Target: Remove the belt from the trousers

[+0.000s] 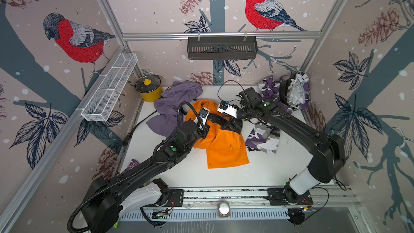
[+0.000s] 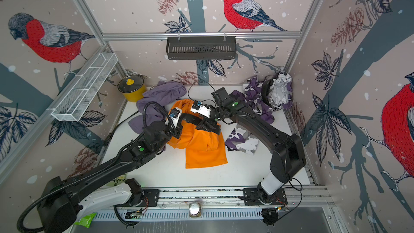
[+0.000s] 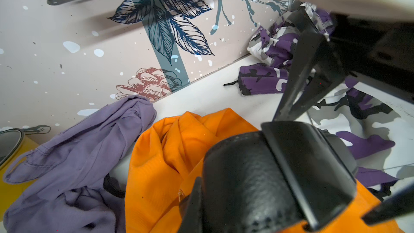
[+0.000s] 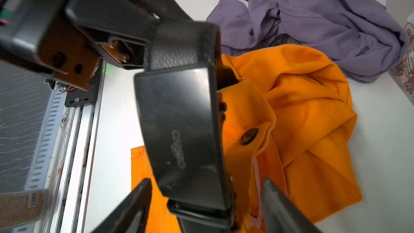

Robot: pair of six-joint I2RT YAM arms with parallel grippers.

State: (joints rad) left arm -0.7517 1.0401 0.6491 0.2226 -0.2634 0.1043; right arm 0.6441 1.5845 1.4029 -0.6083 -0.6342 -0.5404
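Note:
The orange trousers (image 1: pixel 224 149) (image 2: pixel 201 151) lie crumpled in the middle of the white table. A black belt (image 4: pixel 174 50) with a glossy black buckle (image 4: pixel 179 131) is raised over their waistband, beside the button. My left gripper (image 1: pixel 220 121) (image 2: pixel 197 121) is shut on the belt's strap (image 3: pixel 246 175) just behind the buckle; one of its fingers (image 3: pixel 195 200) shows beside the strap. My right gripper (image 4: pixel 206 198) (image 1: pixel 230 127) stands open, a finger (image 4: pixel 139 200) on each side of the buckle, not touching it. The rest of the belt is hidden in the orange cloth.
A lilac garment (image 1: pixel 177 99) lies behind the trousers and a yellow pot (image 1: pixel 149 88) stands in the back left corner. Purple camouflage clothes (image 1: pixel 264 135) lie at the right and heap at the back right (image 1: pixel 295 90). A white wire basket (image 1: pixel 109 86) and a black basket (image 1: pixel 221 48) hang on the walls.

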